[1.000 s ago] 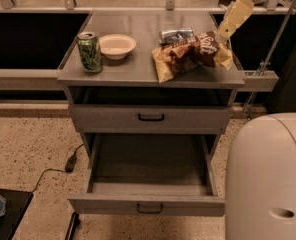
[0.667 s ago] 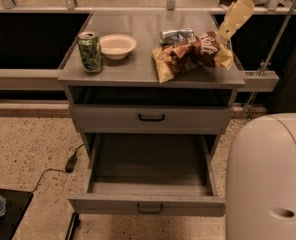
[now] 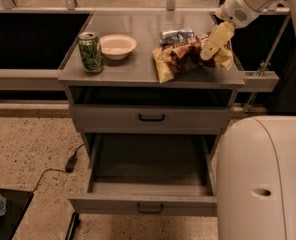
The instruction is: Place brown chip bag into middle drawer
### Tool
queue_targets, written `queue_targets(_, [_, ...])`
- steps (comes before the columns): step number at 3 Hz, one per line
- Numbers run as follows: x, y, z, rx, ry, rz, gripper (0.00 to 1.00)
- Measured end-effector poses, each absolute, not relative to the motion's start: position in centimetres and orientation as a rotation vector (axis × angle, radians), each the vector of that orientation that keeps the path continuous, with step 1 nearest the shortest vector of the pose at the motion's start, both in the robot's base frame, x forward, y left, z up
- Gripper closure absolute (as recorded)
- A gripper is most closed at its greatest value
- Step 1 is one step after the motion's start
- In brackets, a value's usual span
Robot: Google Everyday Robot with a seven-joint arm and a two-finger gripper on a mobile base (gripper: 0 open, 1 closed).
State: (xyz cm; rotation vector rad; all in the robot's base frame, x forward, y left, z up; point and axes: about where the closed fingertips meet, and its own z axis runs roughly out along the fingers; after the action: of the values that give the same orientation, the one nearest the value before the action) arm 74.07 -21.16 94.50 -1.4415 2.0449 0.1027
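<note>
The bag (image 3: 180, 59) lies on the desk's (image 3: 138, 34) right half, the pincer (image 3: 215, 43) sits low over the desk's right edge against the bag, open or closed I cannot tell, and the drawer (image 3: 113, 204) stands pulled out beneath the desk top.

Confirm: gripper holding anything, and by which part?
Cannot tell. The gripper sits at the right end of the brown chip bag, lying on the cabinet top.

A green can (image 3: 90, 51) stands just left of a white bowl (image 3: 117, 46) on the grey cabinet top (image 3: 133, 70), a silver can lies farther right, and a black cable (image 3: 70, 162) trails over the speckled floor (image 3: 23, 139).
</note>
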Motion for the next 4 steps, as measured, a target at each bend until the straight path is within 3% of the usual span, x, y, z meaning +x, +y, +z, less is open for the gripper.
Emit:
queue_targets(3, [76.8, -18.2, 88.2, -1.478, 2.112, 0.173, 0.00])
queue_targets(4, [76.8, -18.2, 88.2, -1.478, 2.112, 0.173, 0.19])
